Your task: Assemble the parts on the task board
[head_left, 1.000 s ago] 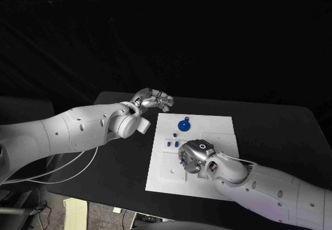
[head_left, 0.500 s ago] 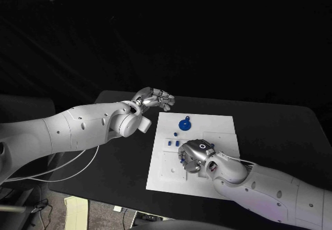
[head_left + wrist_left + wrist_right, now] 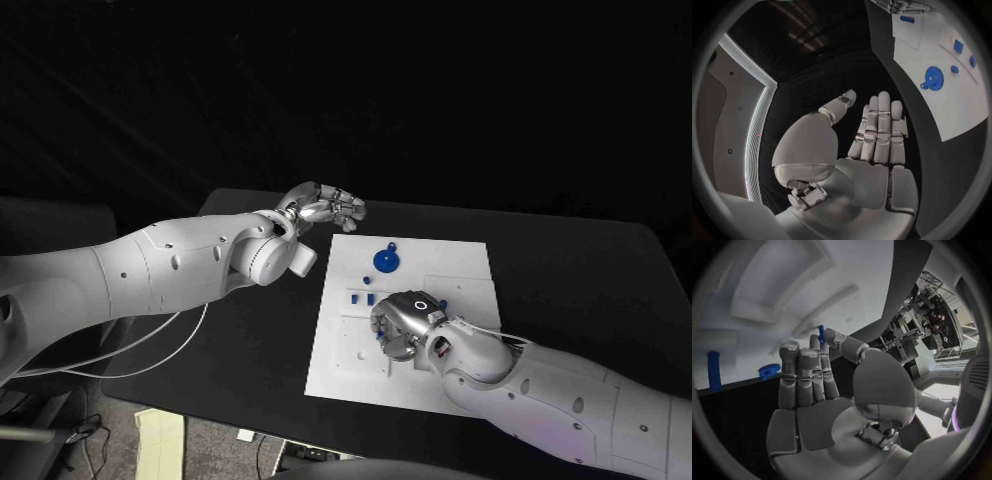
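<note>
R hand (image 3: 408, 325) sits over the task board (image 3: 433, 262) mid-left — thumb & a fingertip pinch a small blue pin (image 3: 821, 333). L hand (image 3: 870, 137) off the board's far-left corner, fingers straight, pressed together, holding nothing. Blue round disc part (image 3: 385, 260) lies near the far edge.

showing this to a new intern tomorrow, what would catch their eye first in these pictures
First, the white task board lying bright in the middle of the black table, with a round blue part near its far end. Next, the right hand low over the board's middle, pinching a small blue part between thumb and a fingertip. The left hand is off the board's far left corner, fingers straight and holding nothing.
</note>
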Robot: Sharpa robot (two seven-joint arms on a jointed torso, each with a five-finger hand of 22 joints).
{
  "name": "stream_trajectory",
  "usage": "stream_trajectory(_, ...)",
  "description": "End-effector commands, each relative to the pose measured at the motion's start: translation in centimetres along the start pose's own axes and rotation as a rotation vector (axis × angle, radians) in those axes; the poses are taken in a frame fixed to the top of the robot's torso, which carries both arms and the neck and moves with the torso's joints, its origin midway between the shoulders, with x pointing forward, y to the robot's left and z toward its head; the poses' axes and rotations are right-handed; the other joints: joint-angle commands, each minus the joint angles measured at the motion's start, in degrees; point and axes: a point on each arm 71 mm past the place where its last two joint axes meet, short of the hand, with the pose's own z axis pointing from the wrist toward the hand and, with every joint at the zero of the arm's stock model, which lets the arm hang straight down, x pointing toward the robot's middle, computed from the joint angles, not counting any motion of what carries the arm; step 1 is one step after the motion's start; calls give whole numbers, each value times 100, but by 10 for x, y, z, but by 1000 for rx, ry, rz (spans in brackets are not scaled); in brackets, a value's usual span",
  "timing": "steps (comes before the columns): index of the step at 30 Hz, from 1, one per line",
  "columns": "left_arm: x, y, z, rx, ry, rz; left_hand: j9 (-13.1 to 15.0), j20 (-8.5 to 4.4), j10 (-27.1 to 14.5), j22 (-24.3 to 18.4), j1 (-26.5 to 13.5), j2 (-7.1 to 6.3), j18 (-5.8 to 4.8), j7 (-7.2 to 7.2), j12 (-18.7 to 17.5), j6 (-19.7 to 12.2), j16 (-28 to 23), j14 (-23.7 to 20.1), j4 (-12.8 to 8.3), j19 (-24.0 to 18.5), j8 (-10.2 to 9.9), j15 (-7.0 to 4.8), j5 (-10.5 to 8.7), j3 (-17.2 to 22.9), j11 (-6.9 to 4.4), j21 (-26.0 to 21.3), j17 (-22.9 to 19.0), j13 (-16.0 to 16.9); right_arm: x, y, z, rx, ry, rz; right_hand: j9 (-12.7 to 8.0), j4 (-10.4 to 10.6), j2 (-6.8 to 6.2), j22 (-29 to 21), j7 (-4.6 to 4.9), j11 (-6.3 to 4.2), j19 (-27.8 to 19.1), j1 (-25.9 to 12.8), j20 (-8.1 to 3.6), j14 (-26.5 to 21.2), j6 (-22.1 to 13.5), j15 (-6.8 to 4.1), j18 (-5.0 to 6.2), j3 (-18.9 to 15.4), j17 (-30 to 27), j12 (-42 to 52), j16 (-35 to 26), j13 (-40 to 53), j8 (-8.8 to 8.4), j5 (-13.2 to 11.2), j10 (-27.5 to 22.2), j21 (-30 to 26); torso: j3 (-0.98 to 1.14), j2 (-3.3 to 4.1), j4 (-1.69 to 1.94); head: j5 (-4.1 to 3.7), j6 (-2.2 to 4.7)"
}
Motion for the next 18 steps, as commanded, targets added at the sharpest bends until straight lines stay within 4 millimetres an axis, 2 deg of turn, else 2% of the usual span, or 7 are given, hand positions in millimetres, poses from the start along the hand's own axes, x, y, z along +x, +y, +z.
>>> stream_trajectory(1, 2, -2, 1, 7, 13, -10, -8, -3, -14, 10, -45, 25, 53, -11, 12, -34, -38, 25, -2, 42, 36, 2, 26, -30, 4, -29, 7, -6, 4, 3, 1, -11, 38, -21, 11, -24, 57, 121, 17, -7, -3, -15, -56, -9, 22, -32, 305, 15, 8, 3, 19, -11, 14, 39, 268, 28, 0, 1, 2, 7, -6)
stream_trajectory(12, 3, -2, 1, 7, 15, -11, -10, -3, -15, 11, -45, 24, 53, -10, 12, -37, -45, 25, -2, 42, 37, 3, 25, -30, 4, -32, 14, -7, 10, 7, 1, -29, 87, -10, 17, -28, 67, 121, 23, -1, -16, -34, -54, -15, 7, -27, 305, 1, 12, -19, 12, -6, 3, 58, 255, 29, -3, 0, 4, 5, -13)
stream_trajectory(18, 1, -1, 0, 4, 13, -10, -10, -3, -15, 12, -46, 24, 53, -10, 12, -38, -48, 26, -1, 43, 37, 3, 25, -30, 5, -33, 17, -7, 10, 2, 0, -17, 73, 10, 34, -33, 54, 123, 50, 28, -78, -97, -36, -49, -63, 1, 305, -85, 6, -105, -40, 8, -45, 349, 195, 42, -3, -3, -4, 13, -24)
